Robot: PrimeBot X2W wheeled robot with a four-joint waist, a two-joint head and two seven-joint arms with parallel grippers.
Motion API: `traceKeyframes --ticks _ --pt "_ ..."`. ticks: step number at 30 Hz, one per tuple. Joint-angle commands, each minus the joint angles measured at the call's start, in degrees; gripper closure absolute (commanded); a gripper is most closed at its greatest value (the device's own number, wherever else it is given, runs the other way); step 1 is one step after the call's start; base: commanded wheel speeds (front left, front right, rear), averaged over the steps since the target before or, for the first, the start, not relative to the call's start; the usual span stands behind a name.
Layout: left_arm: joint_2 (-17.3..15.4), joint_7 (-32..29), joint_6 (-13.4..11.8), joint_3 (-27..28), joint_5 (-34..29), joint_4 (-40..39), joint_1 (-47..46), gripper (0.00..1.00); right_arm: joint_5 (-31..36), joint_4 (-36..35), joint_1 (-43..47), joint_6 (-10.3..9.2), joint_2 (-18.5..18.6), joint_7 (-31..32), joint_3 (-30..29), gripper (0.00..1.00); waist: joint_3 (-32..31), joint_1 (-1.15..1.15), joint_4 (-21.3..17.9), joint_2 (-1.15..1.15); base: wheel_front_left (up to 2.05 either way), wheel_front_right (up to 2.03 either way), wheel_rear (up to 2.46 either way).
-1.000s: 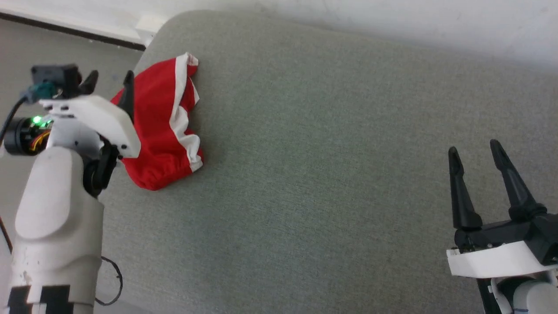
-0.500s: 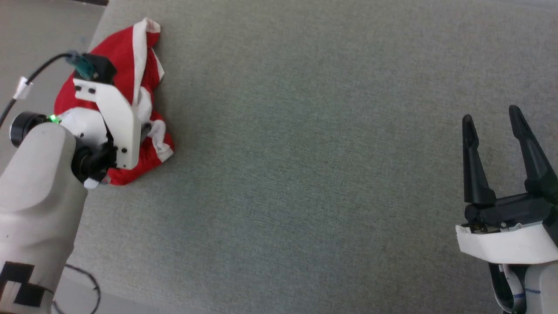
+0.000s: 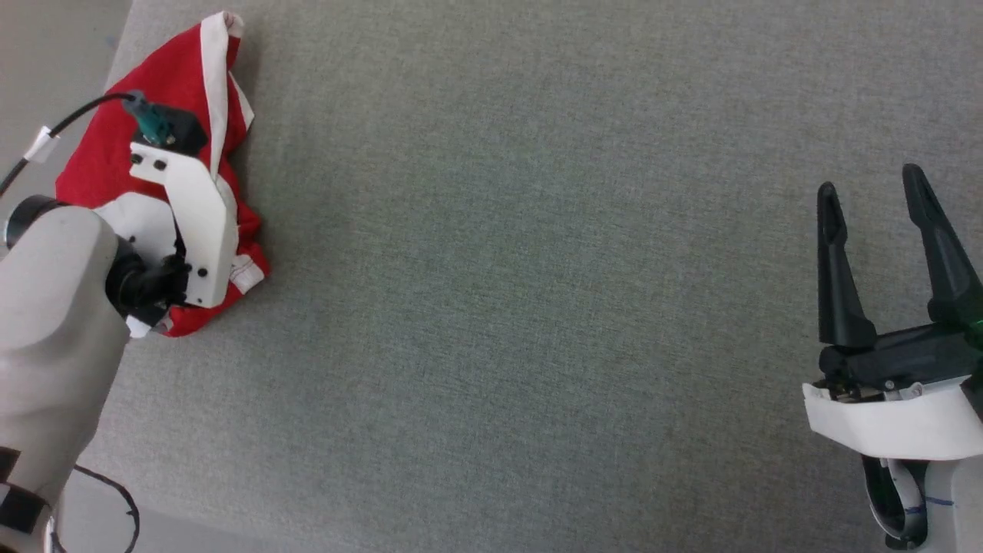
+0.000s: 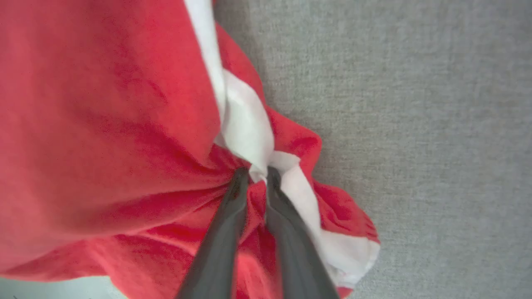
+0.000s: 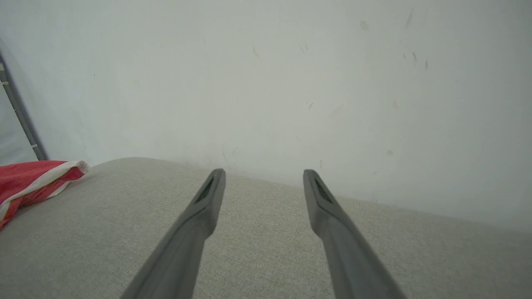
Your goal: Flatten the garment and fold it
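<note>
**Left pincer nipped on the shorts at the pad's left edge; right pincer idle far across**

The red shorts [image 3: 173,81] lie crumpled at the far left edge of the grey upholstered pad [image 3: 537,269], nowhere near flat. In the head view the heap's long axis runs away from me and back, roughly along that edge. A white band [image 3: 213,84] runs down its length on the side facing the open middle of the pad.

My left gripper [image 4: 254,174] comes down on the heap from above, at its nearer end. In the left wrist view its two fingers stand almost together with a pinch of cloth between the tips, right where the white trim [image 4: 249,124] meets the red. I read that as a clamp on the shorts, though how deep the bite goes I cannot tell.

Most of the red cloth spreads to one side of the fingers in that view. The bare pad lies on the other side, so I judge the free room for spreading is toward the pad's middle.

My right gripper [image 3: 868,180] hovers well apart at the far right, fingers spread wide with nothing between them, pointing at the pale wall [image 5: 270,83]. From its wrist view the shorts [image 5: 29,178] sit far off at the left. The left arm is plainly the nearer one, and the right would have to cross the whole pad to take a second corner.
</note>
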State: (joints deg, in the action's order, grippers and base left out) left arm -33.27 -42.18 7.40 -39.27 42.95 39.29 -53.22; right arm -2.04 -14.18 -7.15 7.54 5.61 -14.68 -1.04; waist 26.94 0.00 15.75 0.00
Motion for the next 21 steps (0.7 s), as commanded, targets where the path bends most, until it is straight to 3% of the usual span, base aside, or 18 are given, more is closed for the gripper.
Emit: traceKeyframes --ticks 1,6,14,21 --pt "0.1 1.0 0.1 -1.8 0.8 0.5 0.8 1.0 0.3 -0.1 -0.3 -0.05 0.0 -0.3 0.1 0.0 -2.4 0.0 0.8 0.0 0.0 0.0 0.0" --pt "-2.9 6.9 0.1 -1.6 3.7 -1.9 -2.0 1.0 0.2 0.4 0.9 -0.05 -0.8 -0.3 0.3 0.0 -6.8 0.0 0.9 0.0 0.0 0.0 0.0" --pt "-7.8 10.2 0.1 -5.3 5.1 -10.3 -7.2 1.0 -0.2 1.1 4.1 -0.05 -2.3 -0.3 -0.4 0.0 -13.6 0.0 -0.1 0.0 0.0 0.0 0.0" --pt "-9.5 10.2 0.1 -11.8 6.8 -20.2 -13.8 1.0 -2.0 1.5 6.0 -0.05 -2.7 -0.3 -0.8 0.0 -18.1 0.0 -5.0 0.0 0.0 0.0 0.0"
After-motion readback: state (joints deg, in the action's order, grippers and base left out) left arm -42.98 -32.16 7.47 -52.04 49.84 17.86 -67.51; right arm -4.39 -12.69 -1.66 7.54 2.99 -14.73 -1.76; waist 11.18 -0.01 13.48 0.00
